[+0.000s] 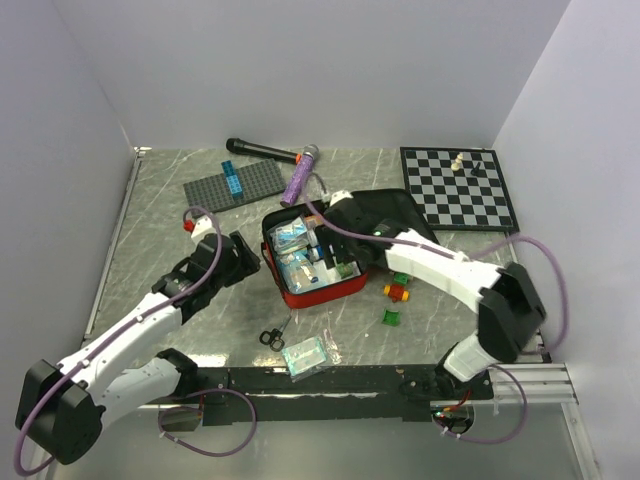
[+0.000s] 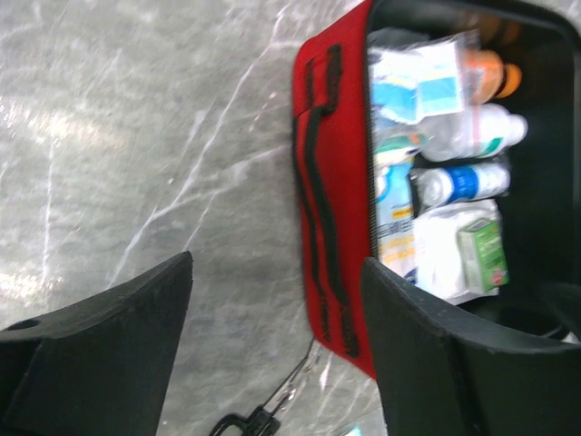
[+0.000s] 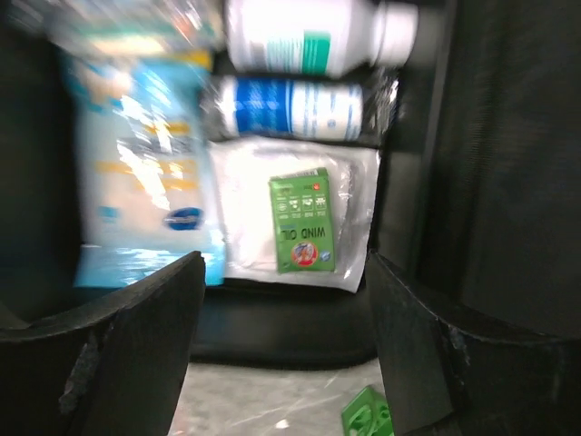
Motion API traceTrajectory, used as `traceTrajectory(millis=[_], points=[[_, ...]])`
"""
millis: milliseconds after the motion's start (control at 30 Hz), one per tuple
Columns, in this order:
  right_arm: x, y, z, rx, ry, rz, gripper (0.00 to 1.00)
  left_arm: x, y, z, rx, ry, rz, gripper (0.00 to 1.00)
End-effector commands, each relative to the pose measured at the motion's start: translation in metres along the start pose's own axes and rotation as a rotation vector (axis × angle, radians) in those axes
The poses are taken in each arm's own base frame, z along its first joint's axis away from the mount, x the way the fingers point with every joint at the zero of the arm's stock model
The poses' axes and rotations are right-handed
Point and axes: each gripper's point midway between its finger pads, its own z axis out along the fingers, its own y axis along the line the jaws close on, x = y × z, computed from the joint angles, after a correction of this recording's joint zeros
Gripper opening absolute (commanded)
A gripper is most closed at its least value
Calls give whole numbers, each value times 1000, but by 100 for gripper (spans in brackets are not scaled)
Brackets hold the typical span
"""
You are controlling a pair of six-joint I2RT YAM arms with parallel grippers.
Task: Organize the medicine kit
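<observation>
The red medicine kit (image 1: 335,291) lies open mid-table, its black-lined lid (image 1: 395,212) flipped back to the right. Inside lie blue-white packets (image 1: 293,237), bottles and a green box. My left gripper (image 1: 248,262) is open and empty just left of the kit; its view shows the kit's red side wall (image 2: 318,209) with black straps. My right gripper (image 1: 335,238) is open and empty over the kit's right side; its view shows a green "WIND OIL" box (image 3: 304,222) on a white pouch (image 3: 245,213), a blue-labelled bottle (image 3: 290,107) and a white bottle (image 3: 313,34).
Black-handled scissors (image 1: 274,334) and a clear packet (image 1: 306,355) lie in front of the kit. Small coloured bricks (image 1: 397,291) lie to its right. A purple tube (image 1: 298,178), a black microphone (image 1: 260,149), a grey studded baseplate (image 1: 234,185) and a chessboard (image 1: 460,187) sit behind.
</observation>
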Motion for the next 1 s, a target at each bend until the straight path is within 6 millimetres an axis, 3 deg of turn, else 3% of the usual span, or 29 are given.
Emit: traceTrajectory(millis=[0,167,367,500,667,967], points=[[-41,-1,-54,-60,-211,142,79,-25,-29,2,60,-30,-33,83],[-22,8,-74,-185,-226,147,80,-26,-27,13,61,25,-68,97],[15,22,-75,-300,-191,143,76,9,-12,7,78,137,-5,84],[31,27,-73,-316,-174,98,75,38,-25,-17,182,190,103,79],[38,31,-65,-303,-151,64,74,82,-31,-25,173,315,233,74],[33,34,-64,-278,-170,25,74,129,-34,-14,126,402,369,75]])
